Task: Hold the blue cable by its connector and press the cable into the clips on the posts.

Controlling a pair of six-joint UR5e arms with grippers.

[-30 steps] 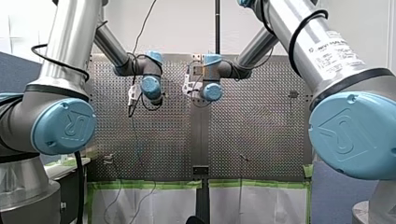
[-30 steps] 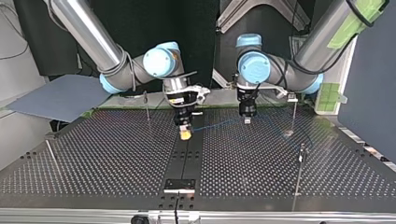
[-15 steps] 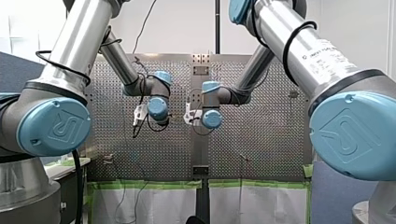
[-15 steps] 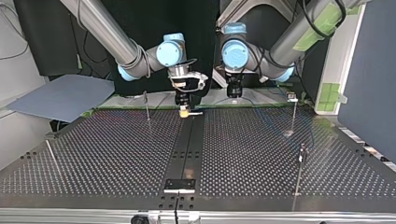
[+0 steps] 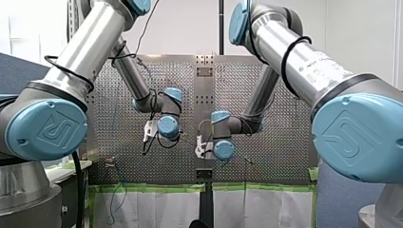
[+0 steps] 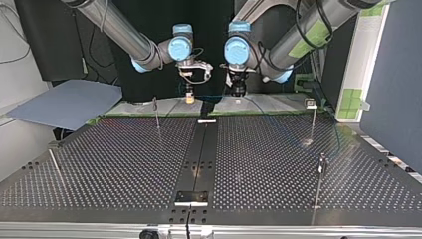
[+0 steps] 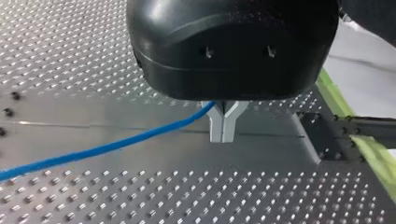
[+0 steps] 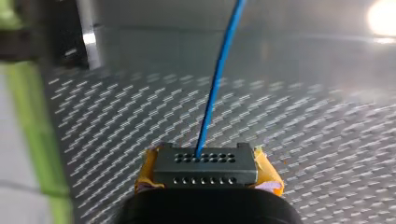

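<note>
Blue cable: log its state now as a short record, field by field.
cable: blue, one end in the connector, a further stretch pinched by the left gripper
connector: dark block with rows of holes; the cable leaves its face
right gripper: jaws shut on connector, yellow pads on either side
left gripper: jaws shut on cable
height: both grippers clear of the table
posts: upright on the table, apart from both grippers
in clips: cannot tell, cable too faint in the top view

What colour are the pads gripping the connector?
Yellow-orange pads on the connector; right wrist view.
</note>
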